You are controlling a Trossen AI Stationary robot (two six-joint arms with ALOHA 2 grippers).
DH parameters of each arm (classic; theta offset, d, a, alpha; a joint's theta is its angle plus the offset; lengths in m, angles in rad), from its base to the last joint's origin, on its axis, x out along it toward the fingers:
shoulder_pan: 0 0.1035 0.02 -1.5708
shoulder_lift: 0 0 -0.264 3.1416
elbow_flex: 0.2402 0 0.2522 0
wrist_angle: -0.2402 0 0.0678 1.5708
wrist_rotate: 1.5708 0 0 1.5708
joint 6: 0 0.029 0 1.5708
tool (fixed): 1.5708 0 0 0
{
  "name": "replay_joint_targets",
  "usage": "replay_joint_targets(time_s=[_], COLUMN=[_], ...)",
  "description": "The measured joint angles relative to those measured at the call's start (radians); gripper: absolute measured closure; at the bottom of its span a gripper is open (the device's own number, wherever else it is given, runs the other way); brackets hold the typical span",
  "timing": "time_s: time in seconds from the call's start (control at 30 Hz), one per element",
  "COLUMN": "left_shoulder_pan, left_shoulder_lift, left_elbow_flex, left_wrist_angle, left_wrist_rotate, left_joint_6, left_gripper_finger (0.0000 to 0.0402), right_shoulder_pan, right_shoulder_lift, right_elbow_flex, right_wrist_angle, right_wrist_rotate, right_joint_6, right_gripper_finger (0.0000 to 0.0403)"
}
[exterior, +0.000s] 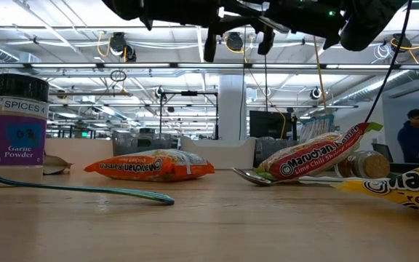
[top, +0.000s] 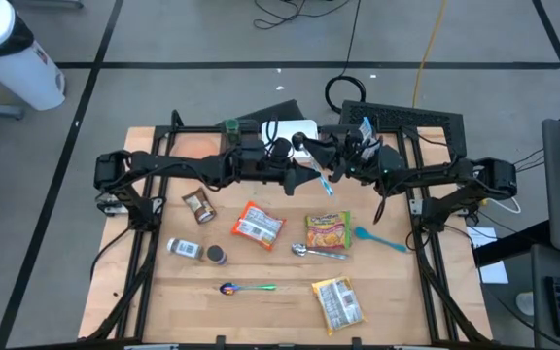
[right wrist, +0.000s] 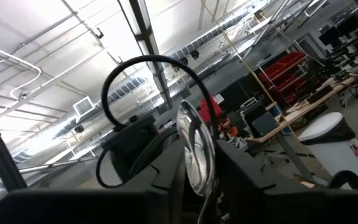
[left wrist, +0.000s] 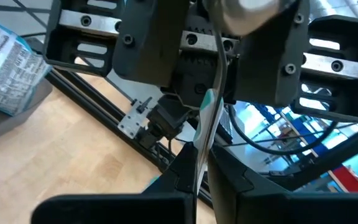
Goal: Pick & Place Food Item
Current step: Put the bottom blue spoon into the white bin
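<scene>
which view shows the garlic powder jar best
The low view: the garlic powder jar stands upright at far left, its label readable. The high view shows it from above, mostly as a dark round lid. Neither wrist view shows it.

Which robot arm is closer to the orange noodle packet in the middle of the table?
The left. Its end effector is up just behind the orange noodle packet, while the right end effector is further off to the packet's right.

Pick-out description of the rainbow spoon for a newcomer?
On the wooden table, high view, look along the lower edge, left of the yellow noodle packet. The rainbow spoon lies alone there; its purple-to-green sheen separates it from the teal spoon and steel spoon.
</scene>
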Motion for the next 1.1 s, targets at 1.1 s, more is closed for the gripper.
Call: replay_joint_targets(time_s=[1.1], left_shoulder_pan=[0.071], left_shoulder_lift=[-0.160], left_elbow_flex=[0.000], left_wrist_angle=[-0.436], left_wrist_rotate=[0.312], left_joint_6=[0.099], left_gripper_finger=[0.0385], right_shoulder_pan=[-0.289], right_shoulder_lift=[-0.179], right_elbow_flex=[0.009], right_wrist_angle=[-0.247], right_wrist_rotate=[-0.545], right_joint_6=[0.060], right_gripper_finger=[0.0265])
